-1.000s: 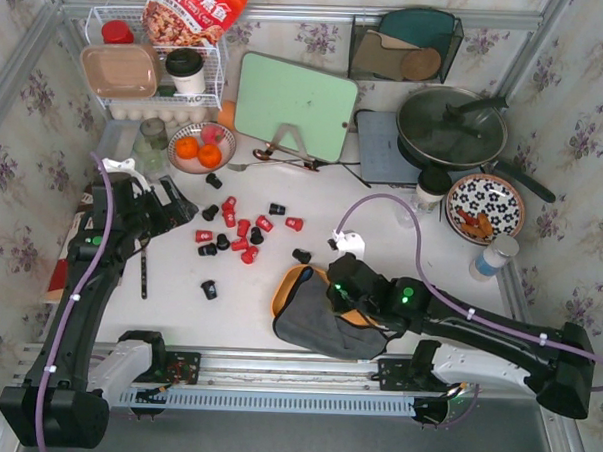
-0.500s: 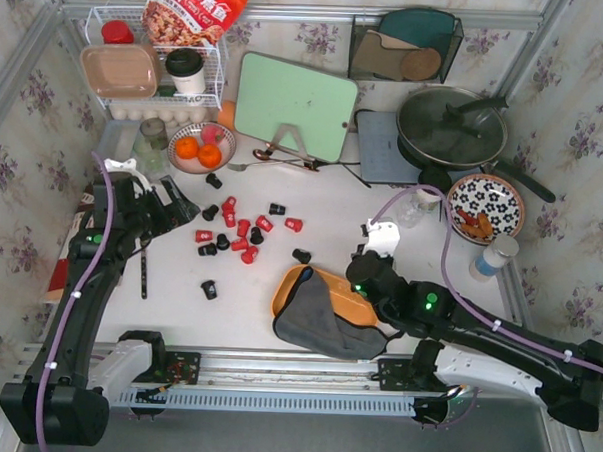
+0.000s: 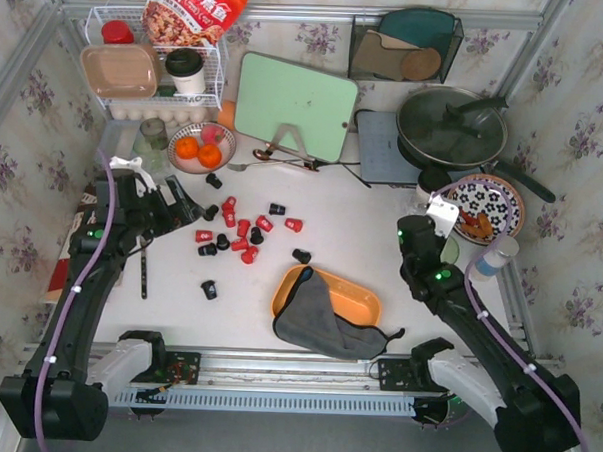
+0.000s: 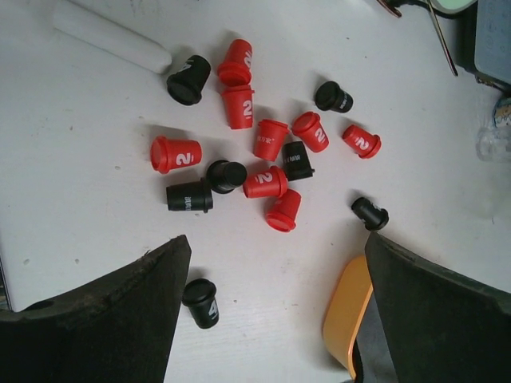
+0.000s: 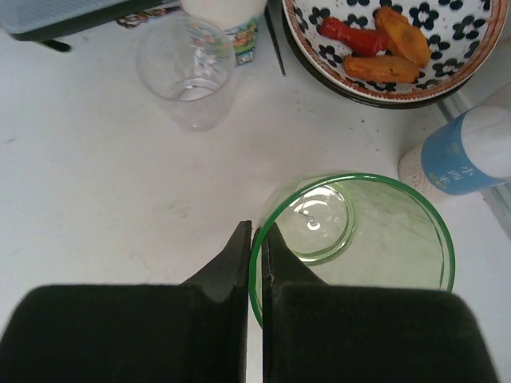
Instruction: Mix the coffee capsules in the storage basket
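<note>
Several red and black coffee capsules (image 3: 243, 233) lie scattered on the white table, left of centre; the left wrist view shows the same coffee capsules (image 4: 263, 159) from above. The orange storage basket (image 3: 356, 300) sits near the front with a grey cloth (image 3: 322, 325) draped over its left part, and its edge (image 4: 347, 315) shows at the lower right of the left wrist view. My left gripper (image 3: 180, 206) (image 4: 275, 259) hangs open over the table by the capsules, holding nothing. My right gripper (image 3: 432, 254) (image 5: 257, 231) is shut on the rim of a green glass (image 5: 363, 231).
By the right gripper stand a clear glass (image 5: 188, 76), a flowered plate (image 5: 319, 68) of food and a blue-and-white bottle (image 5: 467, 155). At the back are a pan (image 3: 451, 127), a green cutting board (image 3: 292, 105), a bowl of oranges (image 3: 200, 147) and a wire rack (image 3: 153, 74).
My right arm has swung from the basket and cloth over to the right side by the flowered plate. The left gripper has shifted slightly and stays open.
</note>
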You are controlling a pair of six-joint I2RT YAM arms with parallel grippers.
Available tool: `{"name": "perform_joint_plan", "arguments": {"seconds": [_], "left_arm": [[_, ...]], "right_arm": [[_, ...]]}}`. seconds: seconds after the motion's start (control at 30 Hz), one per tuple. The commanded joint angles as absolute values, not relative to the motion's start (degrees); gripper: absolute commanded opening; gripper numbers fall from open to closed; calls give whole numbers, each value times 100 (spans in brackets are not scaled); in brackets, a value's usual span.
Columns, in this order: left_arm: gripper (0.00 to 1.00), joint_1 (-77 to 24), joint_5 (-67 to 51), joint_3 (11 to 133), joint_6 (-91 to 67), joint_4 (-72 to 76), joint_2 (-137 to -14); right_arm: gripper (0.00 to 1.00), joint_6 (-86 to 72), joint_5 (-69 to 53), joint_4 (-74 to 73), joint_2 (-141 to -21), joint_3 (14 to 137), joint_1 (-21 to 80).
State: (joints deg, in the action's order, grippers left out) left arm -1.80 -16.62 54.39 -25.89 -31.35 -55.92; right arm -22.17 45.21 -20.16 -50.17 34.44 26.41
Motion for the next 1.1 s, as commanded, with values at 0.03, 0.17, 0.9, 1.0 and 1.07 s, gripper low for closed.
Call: {"name": "perform_joint_plan", "arguments": {"seconds": [0.03,0.17,0.9,1.0,1.07], "left_arm": [[93,-311,-1896,5565,-2405,-3263,-5663],[91,-494,-1947,5618,-2327,-3327,-5718],[84,-3128,-752,5944,-1645,-3860,-6090],[83,-3886,-400,5968,-1572,-3967,-6210],[83,-4336,-237,5937,-1570,-3959,-6282]], "right_arm": [[0,-1799,3531,-992,-5537,3320,1685],[0,-1743,3356,-522,-5978,3252,1268],[28,-1477,2693,481,-7730,3744,387],[41,-1450,2770,442,-7760,3799,372],[59,-1437,2841,419,-7756,3826,365]]}}
